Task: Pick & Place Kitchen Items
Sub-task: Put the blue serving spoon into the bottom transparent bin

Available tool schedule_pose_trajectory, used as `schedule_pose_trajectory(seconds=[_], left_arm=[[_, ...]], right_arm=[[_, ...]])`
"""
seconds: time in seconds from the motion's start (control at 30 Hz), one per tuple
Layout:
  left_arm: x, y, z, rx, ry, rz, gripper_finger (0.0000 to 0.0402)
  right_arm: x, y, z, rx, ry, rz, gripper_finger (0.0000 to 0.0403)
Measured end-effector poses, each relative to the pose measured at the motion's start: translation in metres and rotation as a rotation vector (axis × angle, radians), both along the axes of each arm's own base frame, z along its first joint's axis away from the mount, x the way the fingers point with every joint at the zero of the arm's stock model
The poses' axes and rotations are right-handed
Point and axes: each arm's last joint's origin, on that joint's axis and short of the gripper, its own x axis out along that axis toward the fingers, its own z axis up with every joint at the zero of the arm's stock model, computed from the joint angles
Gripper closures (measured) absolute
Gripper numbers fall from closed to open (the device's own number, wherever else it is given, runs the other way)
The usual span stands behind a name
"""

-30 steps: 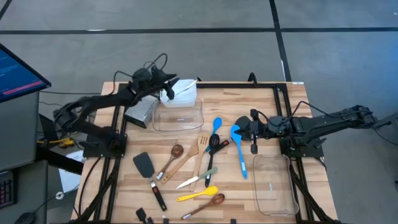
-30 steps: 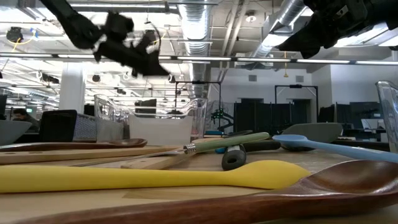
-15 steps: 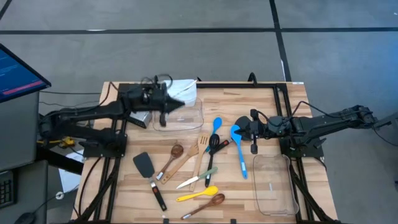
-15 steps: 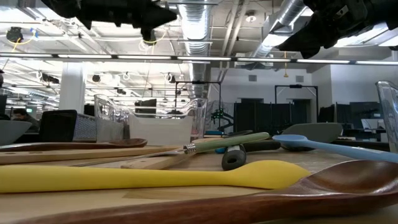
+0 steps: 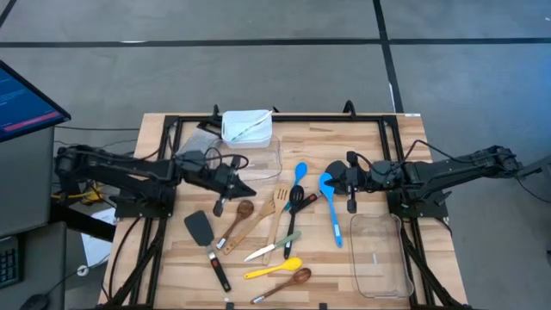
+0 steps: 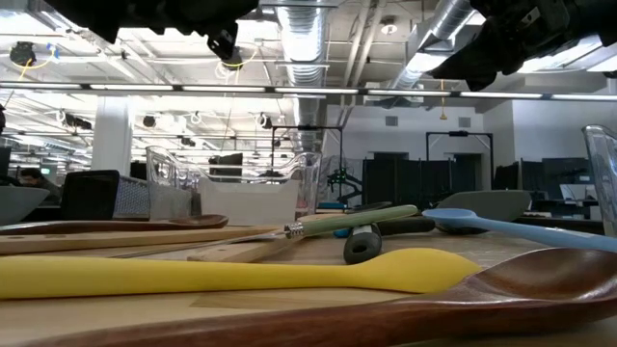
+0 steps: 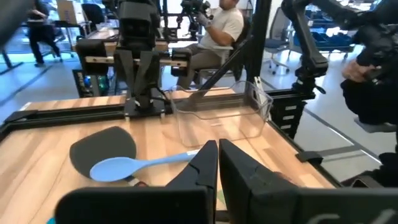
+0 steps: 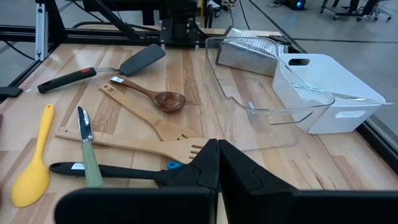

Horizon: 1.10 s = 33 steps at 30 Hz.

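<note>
Two robot arms reach over a wooden table [image 5: 379, 138] strewn with kitchen utensils. Nearest the table's front edge lie a brown wooden spoon [image 5: 286, 281] and, just behind it, a yellow spoon [image 5: 274, 269]. Behind the yellow spoon rest a green-handled knife [image 5: 274, 246] and, off to the left arm's side, a black spatula [image 5: 199, 227] with a red-and-black handle. Beyond the knife, near the middle of the table, a slotted wooden turner [image 5: 263, 216], a second wooden spoon [image 5: 238, 218] and a black spoon [image 5: 294, 208] lie close together. The left gripper [image 5: 244, 188] hangs just beyond the second wooden spoon's bowl, its fingers pressed together on nothing. The right gripper [image 5: 327, 180] hovers across the black spoon from it, jaws likewise closed and empty, above the bowl of a blue spoon [image 5: 331, 207]. A second blue spoon [image 5: 300, 171] lies just beside the black spoon's bowl. One clear tub [image 5: 379, 257] stands near the right arm's base, alongside the blue spoon's handle; another clear tub [image 5: 267, 162] stands beyond the left gripper, with a white bin [image 5: 246, 127] and a metal grater [image 8: 249, 53] behind it at the table's far edge.
</note>
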Motion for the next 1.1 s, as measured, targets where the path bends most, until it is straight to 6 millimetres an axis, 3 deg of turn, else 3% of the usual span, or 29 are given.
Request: schedule_pose_trajectory(seconds=[0.47,1.1], left_arm=[[0.0007,0.0074,0.0012,0.029,-0.020,0.265,0.0399],[-0.0001,0.0075,-0.0020,0.031,-0.011,0.268,0.0399]], right_arm=[[0.0037,0.0001,-0.0039,-0.088,0.034,0.030,0.0403],[0.0033,0.0029,-0.0042,-0.049,0.032,0.031,0.0403]])
